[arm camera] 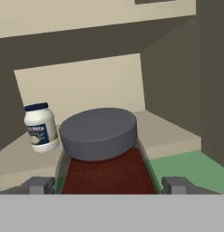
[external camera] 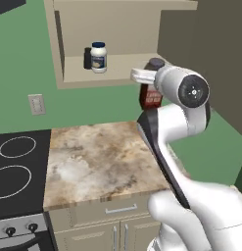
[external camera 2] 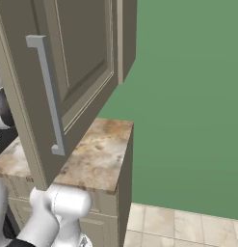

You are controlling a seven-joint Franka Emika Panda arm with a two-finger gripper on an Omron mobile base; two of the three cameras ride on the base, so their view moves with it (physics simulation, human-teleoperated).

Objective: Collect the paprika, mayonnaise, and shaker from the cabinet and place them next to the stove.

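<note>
The gripper [arm camera: 104, 186] was mostly hidden: in the hand view just the two grey fingertips [arm camera: 40, 185] poked up at the bottom, set wide with the paprika [arm camera: 106, 156] sitting right between them. Couldn't tell if the pads were actually touching the bottle or only flanking it. From the left base view the arm's wrist covered most of that bottle, so only its dark cap and a bit of reddish label showed, at the front right edge of the cabinet [external camera: 59, 49] shelf.

The shaker [external camera: 87, 58] was hard to make out, just a black sliver tucked behind the mayonnaise [external camera: 98, 57] on the shelf's left side. One of each, three items total.

An open cabinet door [external camera 2: 67, 72] blocked a lot of the right base view. The stove [external camera: 19, 166] was cut off at the left edge, two burner rings and two knobs visible, next to the marble counter [external camera: 103, 162].
</note>
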